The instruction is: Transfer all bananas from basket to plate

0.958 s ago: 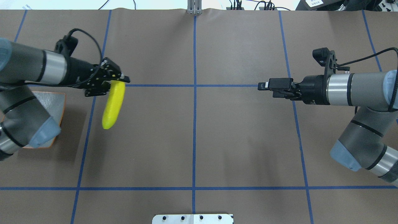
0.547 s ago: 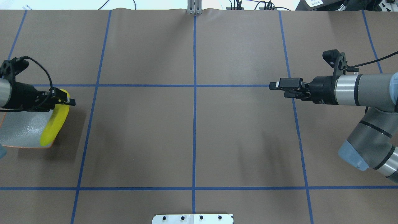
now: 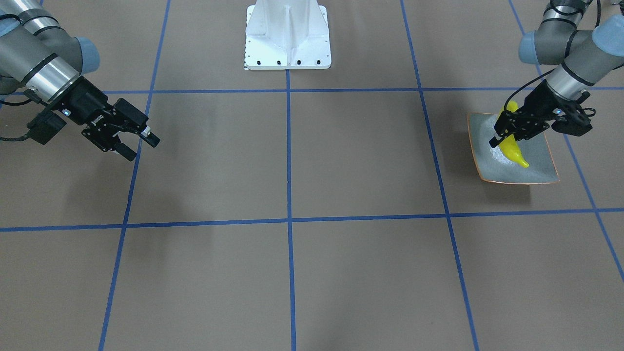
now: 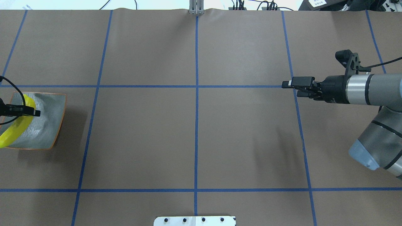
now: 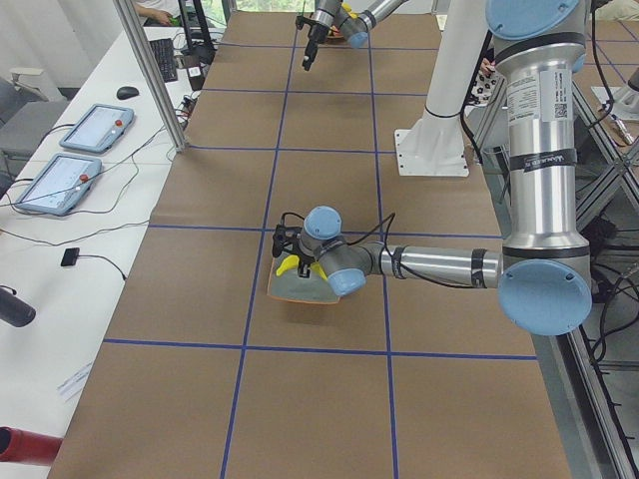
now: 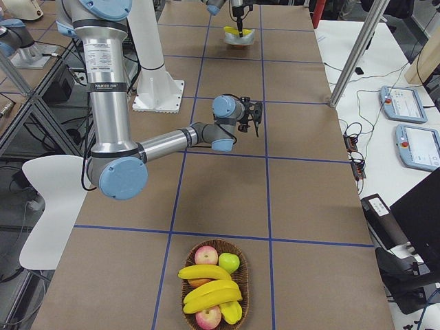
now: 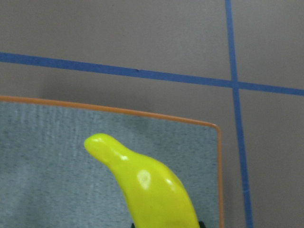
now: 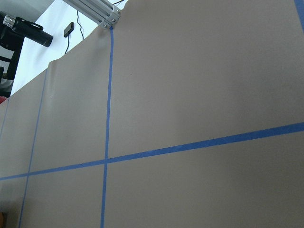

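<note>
My left gripper [image 3: 500, 136] is shut on a glossy yellow banana [image 3: 516, 153] and holds it tilted over the plate [image 3: 538, 171], a square grey-green dish with an orange rim. From overhead, the banana [image 4: 14, 133] hangs over the plate [image 4: 50, 122] at the table's far left edge, under the left gripper [image 4: 33, 112]. The left wrist view shows the banana [image 7: 149, 187] just above the plate [image 7: 42, 156]. My right gripper [image 3: 143, 149] hovers open with nothing in it. The basket [image 6: 214, 242] holds several more bananas [image 6: 206, 273] at the table's other end.
Apples and other fruit lie in the basket with the bananas. The white robot base [image 3: 287, 36] stands at the middle of the table's robot side. Blue tape lines cross the brown table [image 4: 194, 131]. Tablets and cables sit on a side bench [image 5: 80, 150].
The left gripper has carried the banana leftwards, from the open table to over the plate, and lower. The right arm has drawn back to the right, gripper unchanged.
</note>
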You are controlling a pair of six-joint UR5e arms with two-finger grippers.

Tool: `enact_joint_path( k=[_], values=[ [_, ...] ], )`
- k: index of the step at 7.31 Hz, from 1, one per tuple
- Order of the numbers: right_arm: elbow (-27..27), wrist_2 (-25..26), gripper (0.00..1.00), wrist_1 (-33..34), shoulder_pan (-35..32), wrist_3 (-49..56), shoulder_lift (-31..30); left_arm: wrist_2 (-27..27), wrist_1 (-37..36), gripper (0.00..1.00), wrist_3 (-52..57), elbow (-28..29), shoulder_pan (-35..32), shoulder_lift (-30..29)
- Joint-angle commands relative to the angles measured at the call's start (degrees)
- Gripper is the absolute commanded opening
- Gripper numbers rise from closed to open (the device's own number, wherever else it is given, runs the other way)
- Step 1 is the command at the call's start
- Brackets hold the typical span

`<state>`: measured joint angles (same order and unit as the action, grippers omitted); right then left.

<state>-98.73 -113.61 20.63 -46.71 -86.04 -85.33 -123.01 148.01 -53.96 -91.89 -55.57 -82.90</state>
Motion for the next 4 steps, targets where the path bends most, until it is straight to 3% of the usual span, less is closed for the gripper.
enact_joint_path(
  k=[1, 3, 4],
  values=[
    [0.4, 0.1, 1.00, 0.0, 0.0, 0.0, 0.2, 1.1, -0.1, 0.00, 3.1, 2.2, -0.1, -0.3],
    [0.3, 0.1, 1.00, 0.0, -0.1, -0.1, 0.1, 0.8, -0.6, 0.00, 3.1, 2.2, 0.0, -0.9],
    [0.4, 0.2, 1.00, 0.0, -0.1, -0.1, 0.2, 0.7, -2.0, 0.63, 3.1, 2.1, -0.1, -1.3]
  ],
)
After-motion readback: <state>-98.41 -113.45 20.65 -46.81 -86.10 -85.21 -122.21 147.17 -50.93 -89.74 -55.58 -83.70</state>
